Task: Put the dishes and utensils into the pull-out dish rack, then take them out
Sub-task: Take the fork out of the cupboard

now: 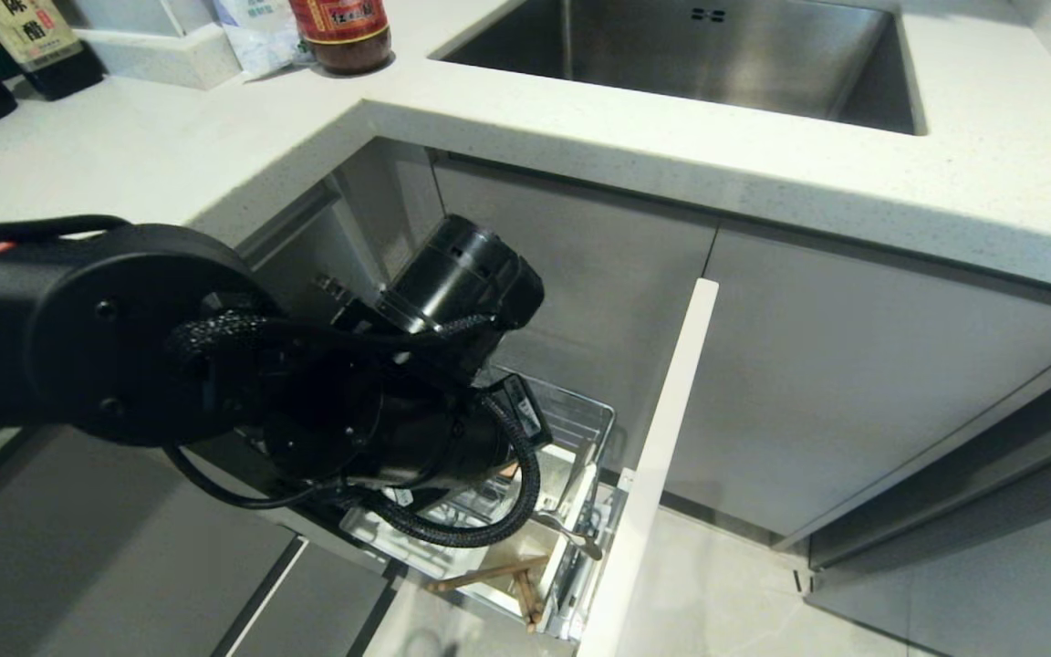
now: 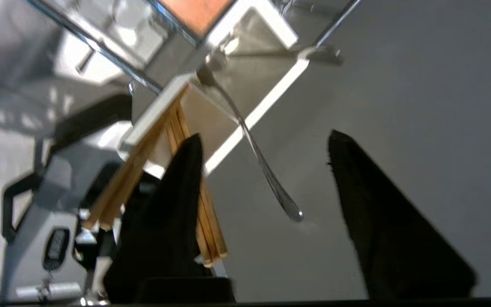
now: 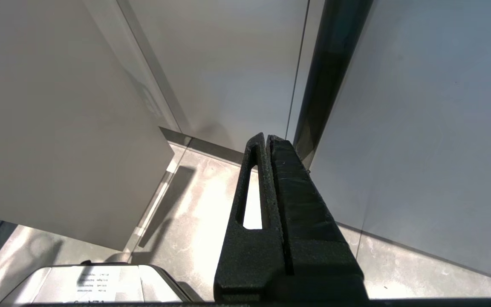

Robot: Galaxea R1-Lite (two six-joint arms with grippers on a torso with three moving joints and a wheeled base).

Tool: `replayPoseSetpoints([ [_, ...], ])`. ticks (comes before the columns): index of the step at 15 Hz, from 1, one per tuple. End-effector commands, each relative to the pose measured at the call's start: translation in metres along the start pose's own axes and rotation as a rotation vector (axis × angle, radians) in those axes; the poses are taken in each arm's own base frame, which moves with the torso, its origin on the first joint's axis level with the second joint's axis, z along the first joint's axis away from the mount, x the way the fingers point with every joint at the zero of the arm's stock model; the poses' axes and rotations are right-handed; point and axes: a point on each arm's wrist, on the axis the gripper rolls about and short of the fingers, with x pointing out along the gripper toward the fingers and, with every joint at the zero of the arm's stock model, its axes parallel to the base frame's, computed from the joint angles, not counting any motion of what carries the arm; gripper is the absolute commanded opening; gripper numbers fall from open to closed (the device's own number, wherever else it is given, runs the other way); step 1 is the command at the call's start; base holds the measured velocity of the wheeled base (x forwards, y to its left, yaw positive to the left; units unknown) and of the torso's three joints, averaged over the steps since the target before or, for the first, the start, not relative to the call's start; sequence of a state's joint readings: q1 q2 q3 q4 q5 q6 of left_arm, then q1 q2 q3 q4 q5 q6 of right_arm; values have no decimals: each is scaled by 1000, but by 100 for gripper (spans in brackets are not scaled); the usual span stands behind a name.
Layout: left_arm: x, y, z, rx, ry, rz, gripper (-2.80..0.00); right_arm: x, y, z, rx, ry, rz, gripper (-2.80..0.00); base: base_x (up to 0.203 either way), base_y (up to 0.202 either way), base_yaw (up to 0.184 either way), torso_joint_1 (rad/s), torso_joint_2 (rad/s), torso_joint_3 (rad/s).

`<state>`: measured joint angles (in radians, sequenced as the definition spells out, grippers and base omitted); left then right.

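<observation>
The pull-out dish rack stands drawn out below the counter, its white panel front towards the floor. In its white utensil cup stand the wooden chopsticks and the silver fork; both also show as chopsticks and fork past my arm. My left gripper is open just above the cup. The fork's handle sticks up in the gap between the fingers, touching neither. One finger is beside the chopsticks. My left arm hides the dishes. My right gripper hangs shut and empty.
A white stone counter with a steel sink overhangs the rack. Sauce bottles stand at the counter's back left. Grey cabinet fronts flank the rack, with pale floor below. My own base shows beneath the rack.
</observation>
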<state>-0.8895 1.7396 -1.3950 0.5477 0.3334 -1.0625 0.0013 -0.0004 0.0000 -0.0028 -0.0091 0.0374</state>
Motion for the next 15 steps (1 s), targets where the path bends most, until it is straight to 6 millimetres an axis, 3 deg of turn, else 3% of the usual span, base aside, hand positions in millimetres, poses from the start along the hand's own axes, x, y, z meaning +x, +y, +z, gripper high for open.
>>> replayPoseSetpoints([
  [1, 12, -2, -3, -8, 29, 24, 0, 0, 0, 0, -1, 0, 0, -280, 0, 0, 0, 0, 0, 0],
  [5, 32, -5, -12, -17, 66, 49, 0, 0, 0, 0, 1, 0, 0, -280, 0, 0, 0, 0, 0, 0],
  [10, 38, -10, -20, -27, 135, -2, 0, 0, 0, 0, 1, 0, 0, -280, 0, 0, 0, 0, 0, 0],
  [15, 55, -16, -37, -31, 171, 6, 0, 0, 0, 0, 0, 0, 0, -280, 0, 0, 0, 0, 0, 0],
])
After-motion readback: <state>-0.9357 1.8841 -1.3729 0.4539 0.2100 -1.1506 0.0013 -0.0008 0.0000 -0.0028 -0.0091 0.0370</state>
